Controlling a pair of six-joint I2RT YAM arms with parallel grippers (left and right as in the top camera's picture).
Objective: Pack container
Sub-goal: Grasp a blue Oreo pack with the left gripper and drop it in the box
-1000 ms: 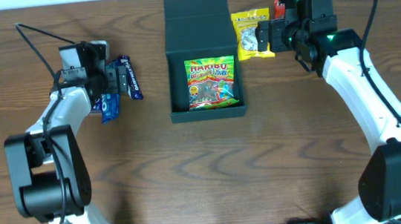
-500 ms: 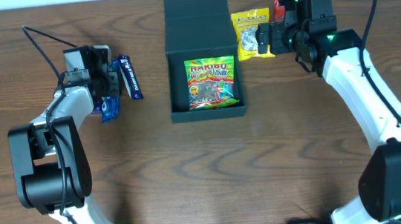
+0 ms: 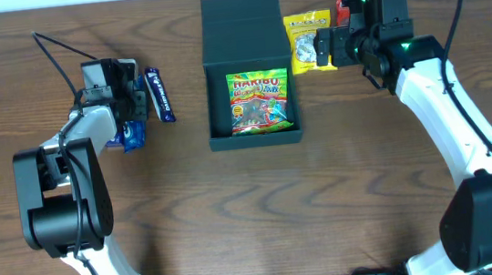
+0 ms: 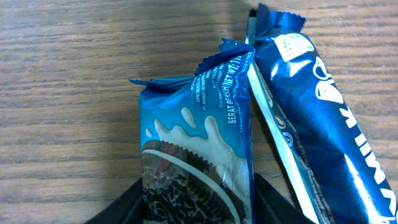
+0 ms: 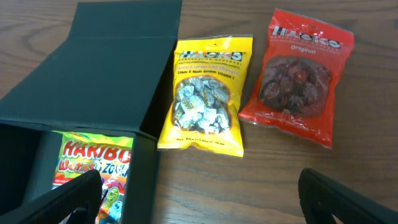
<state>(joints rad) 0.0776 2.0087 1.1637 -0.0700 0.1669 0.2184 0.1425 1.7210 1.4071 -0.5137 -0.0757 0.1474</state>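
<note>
The dark teal container (image 3: 255, 138) stands open at the table's middle, lid (image 5: 124, 68) flapped back, with a Haribo packet (image 3: 260, 101) lying inside. My left gripper (image 3: 136, 112) is down on a blue cookie packet (image 4: 196, 143), and its fingers (image 4: 127, 208) press against both sides of the packet. A dark blue bar (image 4: 311, 124) lies just to the packet's right. My right gripper (image 5: 202, 196) hangs open beside the container, near a yellow sweets packet (image 5: 205, 93) and a red packet (image 5: 298, 81), holding nothing.
The yellow packet (image 3: 309, 43) touches the container's right side at the back. The red packet (image 3: 342, 4) is mostly hidden under my right wrist in the overhead view. Bare wood lies in front of the container.
My left gripper's jaws have come together around the blue cookie packet, and the left wrist has shifted slightly. The right arm has not moved.
</note>
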